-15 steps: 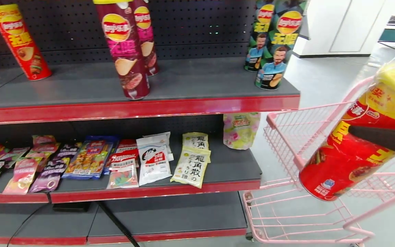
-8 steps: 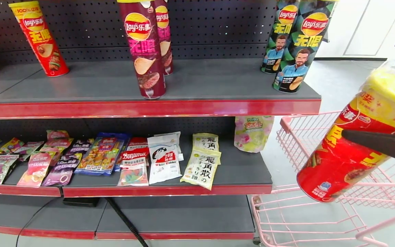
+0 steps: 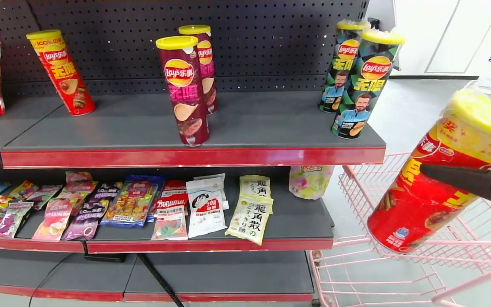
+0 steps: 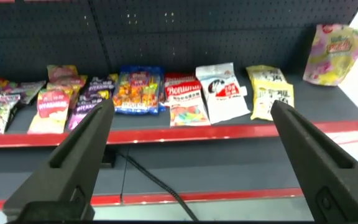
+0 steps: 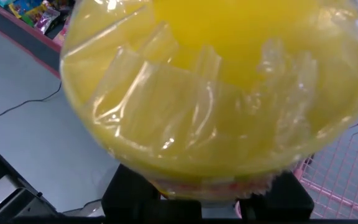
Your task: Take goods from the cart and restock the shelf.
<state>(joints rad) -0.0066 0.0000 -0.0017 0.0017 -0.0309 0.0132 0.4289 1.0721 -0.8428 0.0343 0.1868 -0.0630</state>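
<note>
Here, at about 3 o'clock in the head view, the right hand (image 3: 450,177) is clamped on a red chip can (image 3: 450,143). One dark finger lies across the can's side at roughly mid-height. The can is held in the air and tilted, with its yellow lid (image 5: 229,68) up toward 2 o'clock and its base down toward 4 o'clock. The lid is covered in crinkled clear wrap. Below and behind the can, at 4 to 5 o'clock, stands the pink wire cart (image 3: 362,192), just beside the right end of the shelf (image 3: 271,123). On the shelf's upper board, another red can (image 3: 61,72) stands alone at 10 o'clock. Two maroon cans (image 3: 183,89) stand one behind the other at 12 o'clock. Two green-and-black cans (image 3: 362,85) stand close together at 1 o'clock, near the board's right end. The board below carries a row of flat candy bags (image 3: 122,204) from 9 o'clock across to 6 o'clock. A pale flowered pouch (image 3: 309,181) stands upright at the right end of that row. A black cable (image 3: 156,277) runs over the bottom board at 7 o'clock. In the left wrist view, the left hand (image 4: 191,106) has its two dark fingers spread well apart with nothing between them. It faces the row of candy bags.
</note>
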